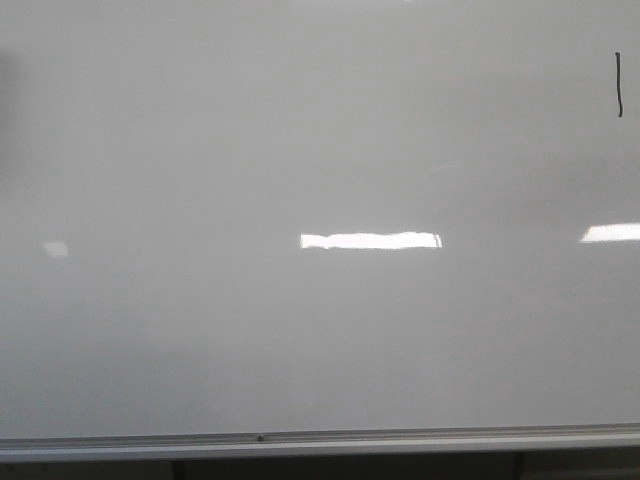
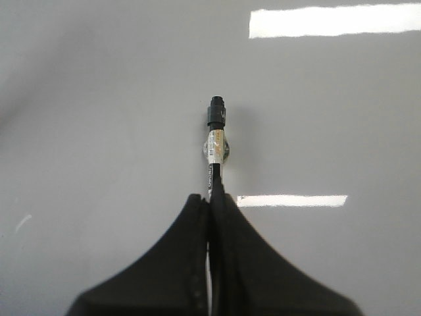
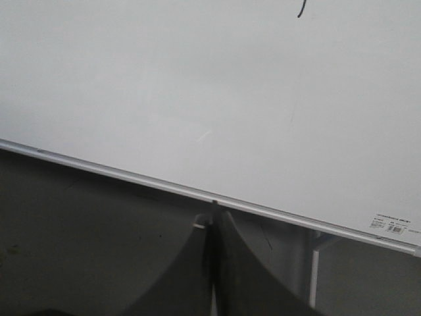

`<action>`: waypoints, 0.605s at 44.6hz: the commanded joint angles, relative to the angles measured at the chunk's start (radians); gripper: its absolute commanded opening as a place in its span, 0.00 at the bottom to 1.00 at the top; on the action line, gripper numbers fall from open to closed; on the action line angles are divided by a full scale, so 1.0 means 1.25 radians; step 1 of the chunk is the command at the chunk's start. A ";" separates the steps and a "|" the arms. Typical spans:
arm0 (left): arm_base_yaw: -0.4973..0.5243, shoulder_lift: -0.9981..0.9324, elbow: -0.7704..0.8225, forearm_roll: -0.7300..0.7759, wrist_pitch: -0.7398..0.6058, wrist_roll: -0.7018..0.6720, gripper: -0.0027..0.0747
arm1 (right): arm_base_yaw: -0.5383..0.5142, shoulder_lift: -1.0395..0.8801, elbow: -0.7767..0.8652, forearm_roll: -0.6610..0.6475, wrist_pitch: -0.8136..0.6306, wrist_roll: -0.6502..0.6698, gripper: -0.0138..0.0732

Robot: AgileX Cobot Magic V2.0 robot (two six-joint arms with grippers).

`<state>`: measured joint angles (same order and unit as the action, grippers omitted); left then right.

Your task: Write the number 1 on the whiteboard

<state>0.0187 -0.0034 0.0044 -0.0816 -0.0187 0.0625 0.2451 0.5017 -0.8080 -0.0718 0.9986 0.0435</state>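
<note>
Black left claw [image 2: 210, 204] pinching marker [image 2: 216, 141] against whiteboard [image 2: 99, 99], right claw [image 3: 212, 227] pressed together.

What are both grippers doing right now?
Left gripper: shut on the marker.
Right gripper: shut, fingers together, holding nothing visible.

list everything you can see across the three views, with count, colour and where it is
whiteboard: one, glossy pale grey-white, fills the front view
number 1: one short black vertical stroke, far upper right of the board in the front view
rail: one, silver metal, along the board's bottom edge
light reflections: several bright white bars on the board's surface
label: one small white sticker, near the board's lower corner, print too small to read
marker: one, black with a pale label, flat against the board
left gripper: black fingers shut on the marker
right gripper: black fingers shut, holding nothing, below the rail
</note>
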 commanded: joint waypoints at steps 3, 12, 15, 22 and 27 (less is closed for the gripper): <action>0.003 -0.016 0.018 -0.002 -0.069 -0.002 0.01 | -0.057 -0.090 0.104 -0.011 -0.211 -0.002 0.08; 0.003 -0.016 0.018 -0.002 -0.069 -0.002 0.01 | -0.128 -0.253 0.311 -0.011 -0.423 -0.002 0.08; 0.003 -0.016 0.018 -0.002 -0.069 -0.002 0.01 | -0.149 -0.300 0.370 -0.010 -0.486 -0.002 0.08; 0.003 -0.016 0.018 -0.002 -0.069 -0.002 0.01 | -0.173 -0.385 0.490 -0.010 -0.600 -0.002 0.08; 0.003 -0.016 0.018 -0.002 -0.069 -0.002 0.01 | -0.185 -0.422 0.563 -0.009 -0.671 -0.002 0.08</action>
<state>0.0187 -0.0034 0.0044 -0.0816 -0.0187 0.0625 0.0280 -0.0024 -0.1308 -0.0725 0.3200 0.0435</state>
